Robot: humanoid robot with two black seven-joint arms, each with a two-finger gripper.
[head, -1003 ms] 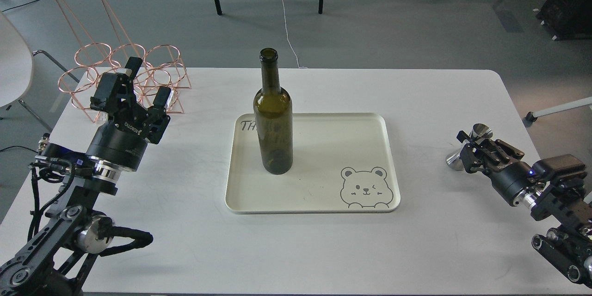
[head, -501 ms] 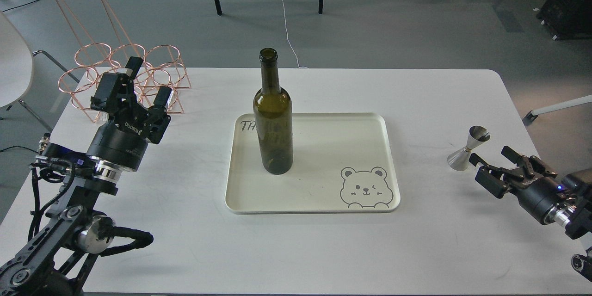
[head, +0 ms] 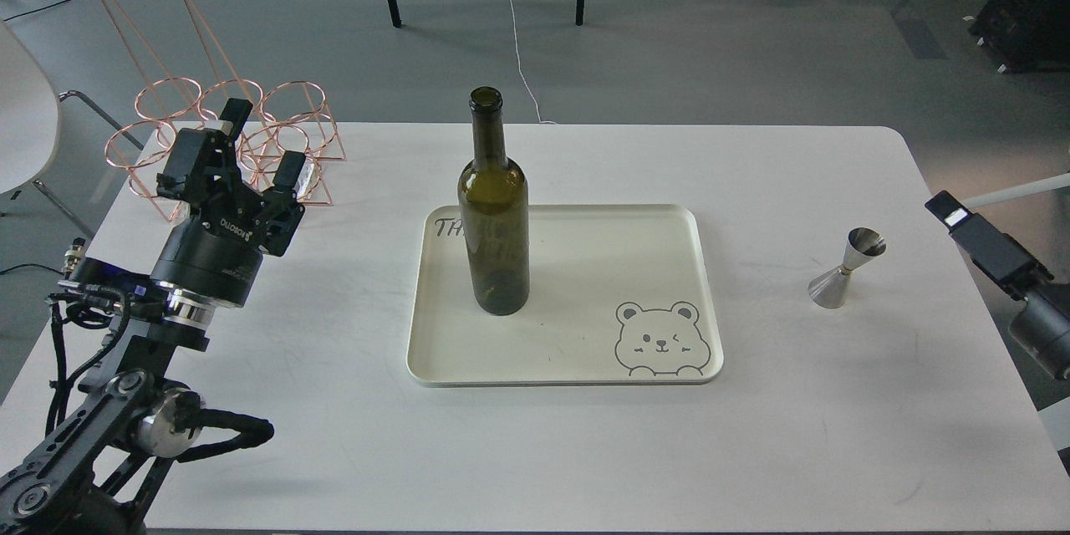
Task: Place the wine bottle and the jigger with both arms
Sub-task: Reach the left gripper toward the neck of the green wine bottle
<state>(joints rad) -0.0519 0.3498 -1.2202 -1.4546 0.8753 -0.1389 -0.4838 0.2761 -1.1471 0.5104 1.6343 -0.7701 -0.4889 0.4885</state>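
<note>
Since the earlier frames, the right arm point(head: 999, 255) has pulled back from the jigger point(head: 846, 267) toward the right edge of the table point(head: 752, 451), and only a black block with a pale end face shows there now; its fingers cannot be made out, so whether they are spread or closed I cannot tell. That small silvery jigger stands upright and alone on the bare tabletop near the right edge, well apart from the tray point(head: 585, 267) and touched by nothing. Across the table, the left gripper point(head: 230, 155) has shifted only slightly, toward the back left corner; it hovers above the table with its fingers point(head: 288, 171) spread apart and nothing between them, in front of the copper wire rack point(head: 201, 117) that sits at that corner. At the middle of the table, the dark green wine bottle point(head: 493, 217) stands upright on the left part of the cream tray, where it stood before, partly covering some handwritten letters. A line-drawn bear point(head: 664, 338) marks the tray's near right corner. The left arm's lower links and cables rise from the near left corner.
</note>
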